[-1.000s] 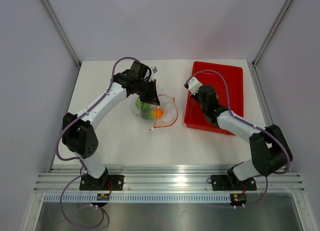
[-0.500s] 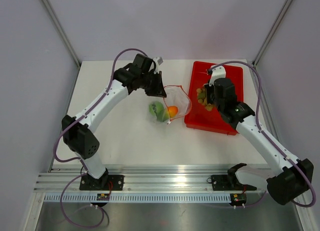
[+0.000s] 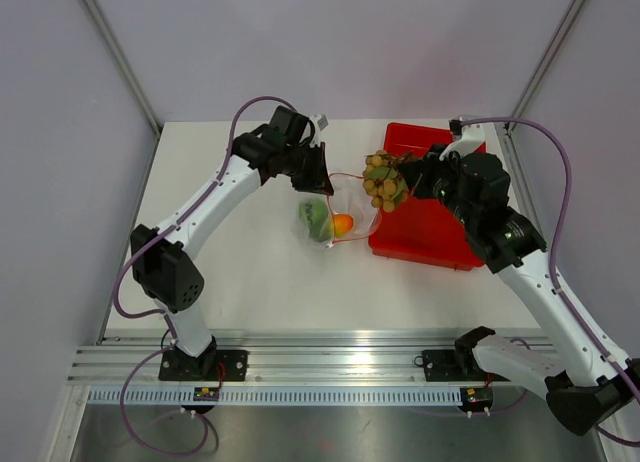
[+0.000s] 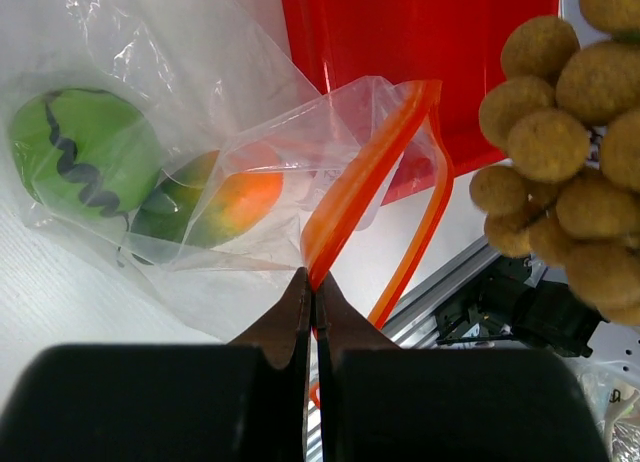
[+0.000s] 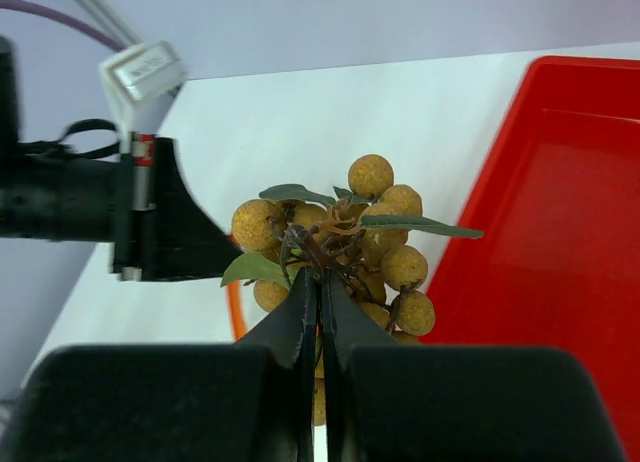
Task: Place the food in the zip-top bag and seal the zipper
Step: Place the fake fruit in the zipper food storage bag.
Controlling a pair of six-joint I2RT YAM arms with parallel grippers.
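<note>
Two arms share the work at the bag (image 3: 355,210). The left fingers (image 4: 292,317), pressed together, pinch the orange zipper (image 4: 368,167) strip at the mouth and hold that edge up off the table (image 3: 250,272). The right fingers (image 5: 300,327) pinch the leafy stem of the bunch (image 5: 375,237) of tan balls, which hangs in the air between the bag's mouth and the red tray (image 3: 415,232). The mango (image 4: 225,204) and the green fruit (image 4: 85,152) already lie inside the bag, low against the table. The bag looks thin, limp and slippery, likely to collapse unless held by its stiffer strip. The bunch seems light and knobbly. It is best carried by the stem and apt to snag on the mouth's edge.
</note>
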